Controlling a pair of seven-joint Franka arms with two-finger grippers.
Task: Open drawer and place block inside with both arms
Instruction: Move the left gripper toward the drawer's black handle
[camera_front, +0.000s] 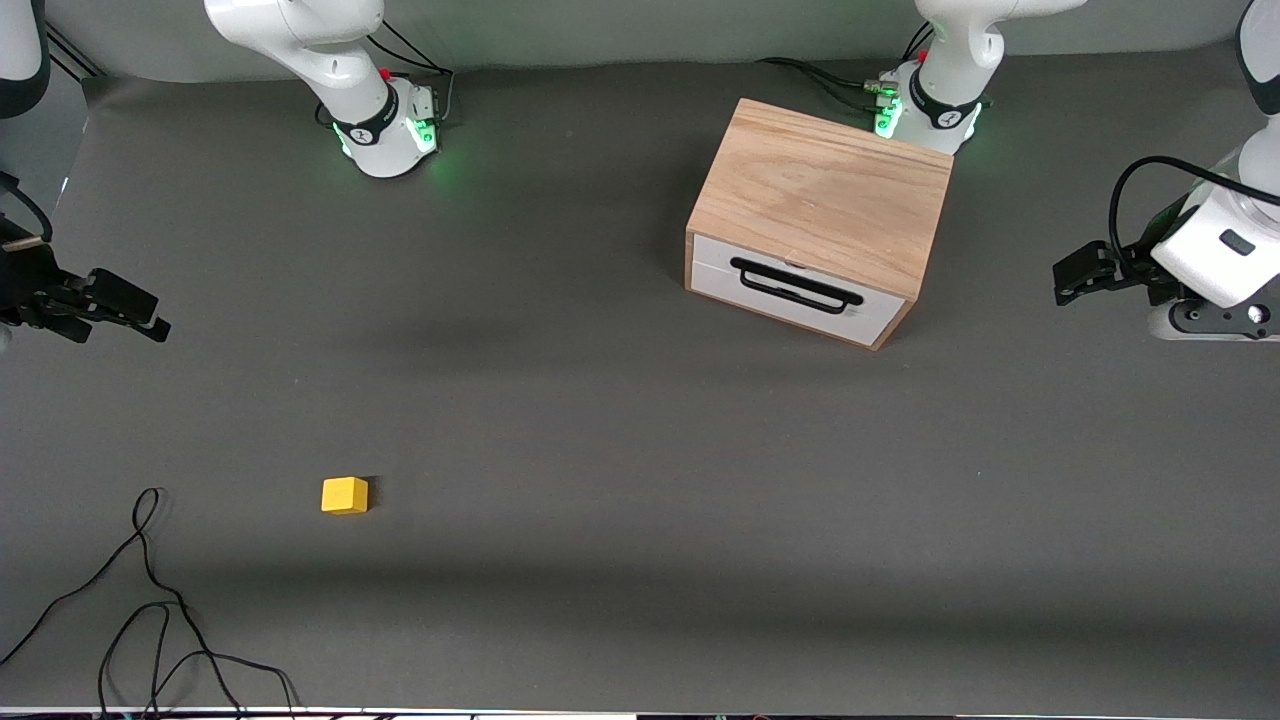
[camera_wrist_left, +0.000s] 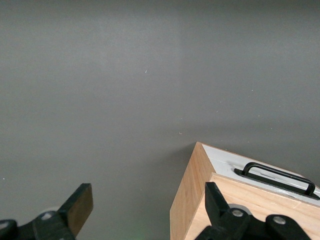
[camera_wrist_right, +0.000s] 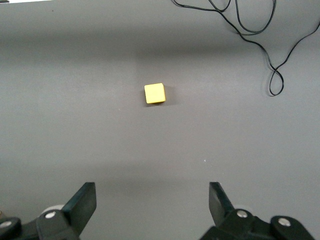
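Oak forms the cabinet, which is set on the grey surface toward the left arm's end, just in front of the left arm's base. Its white drawer is shut, and a black handle is seen across the drawer's front. The yellow block is seen lying on the surface toward the right arm's end, nearer to the front camera than the cabinet and well apart from it. A black cable is looped on the surface near the block, nearer still to the camera.

The left end effector is held in the air beside the cabinet, over the surface's edge, with its fingers spread wide and nothing between them. The right end effector is held over the surface at the right arm's end, likewise wide open and empty; in the right wrist view the block is seen well apart from its fingertips.
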